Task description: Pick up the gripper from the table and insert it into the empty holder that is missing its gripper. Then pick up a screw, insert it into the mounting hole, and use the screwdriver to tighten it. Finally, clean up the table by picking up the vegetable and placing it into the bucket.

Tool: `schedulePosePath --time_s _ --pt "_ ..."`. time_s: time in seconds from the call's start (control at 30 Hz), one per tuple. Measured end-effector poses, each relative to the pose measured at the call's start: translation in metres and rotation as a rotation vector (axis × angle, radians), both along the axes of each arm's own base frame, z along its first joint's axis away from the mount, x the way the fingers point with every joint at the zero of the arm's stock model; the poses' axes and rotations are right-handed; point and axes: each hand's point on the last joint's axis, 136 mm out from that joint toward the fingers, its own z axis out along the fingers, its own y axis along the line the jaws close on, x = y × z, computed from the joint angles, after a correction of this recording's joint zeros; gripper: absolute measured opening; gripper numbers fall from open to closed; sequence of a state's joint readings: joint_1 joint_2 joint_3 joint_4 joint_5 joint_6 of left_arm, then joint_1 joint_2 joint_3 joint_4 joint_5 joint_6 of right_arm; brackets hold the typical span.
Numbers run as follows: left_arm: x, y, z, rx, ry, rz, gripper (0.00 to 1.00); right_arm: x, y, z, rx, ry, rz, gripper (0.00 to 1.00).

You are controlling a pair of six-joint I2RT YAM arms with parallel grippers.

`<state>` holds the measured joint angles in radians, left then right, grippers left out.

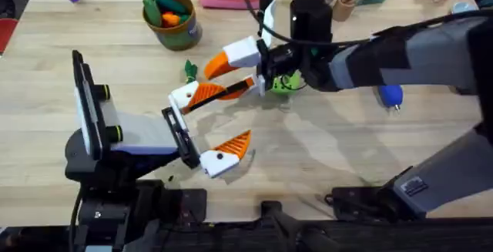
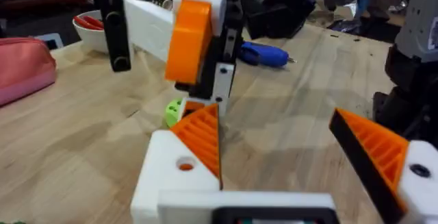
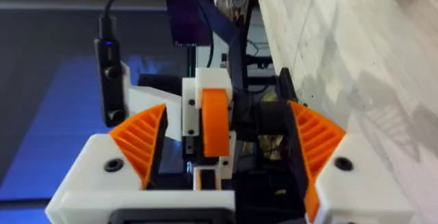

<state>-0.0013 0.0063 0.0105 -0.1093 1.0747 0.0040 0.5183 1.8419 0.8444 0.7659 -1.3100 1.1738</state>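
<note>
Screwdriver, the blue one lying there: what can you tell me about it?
The screwdriver is stubby, with a rounded, bright blue handle that looks like plastic and a short silver tip. It lies on its side on the wooden table, toward the table's right side. Nothing holds it, and it touches only the table.
</note>
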Motion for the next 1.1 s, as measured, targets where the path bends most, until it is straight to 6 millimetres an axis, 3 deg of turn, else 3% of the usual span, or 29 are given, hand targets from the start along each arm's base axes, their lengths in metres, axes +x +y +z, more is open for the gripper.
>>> schedulePosePath --time_s 0.13,0.27,0.43,0.63,0.77,0.9,1.1 --pt "0.000 0.000 0.000 0.000 0.000 0.000 0.985 0.011 -0.017 0.009 -0.041 0.005 -0.079 0.926" --pt "0.000 0.000 0.000 0.000 0.000 0.000 0.985 0.018 -0.053 0.013 -0.188 0.043 -0.225 0.927" --pt "0.000 0.000 0.000 0.001 -0.003 -0.001 0.986 0.024 -0.109 0.016 -0.521 0.018 -0.417 0.928" --pt "0.000 0.000 0.000 0.001 -0.003 -0.003 0.986 0.038 -0.164 0.051 -0.943 -0.165 -0.581 0.931" --pt "0.000 0.000 0.000 0.001 -0.003 -0.003 0.985 0.041 -0.183 0.061 -1.147 -0.200 -0.648 0.931" --pt "0.000 0.000 0.000 0.001 -0.003 -0.003 0.985 0.045 -0.193 0.053 -1.300 -0.142 -0.694 0.931" --pt "0.000 0.000 0.000 0.001 -0.003 -0.003 0.985 0.055 -0.197 0.039 -1.375 -0.062 -0.780 0.933"
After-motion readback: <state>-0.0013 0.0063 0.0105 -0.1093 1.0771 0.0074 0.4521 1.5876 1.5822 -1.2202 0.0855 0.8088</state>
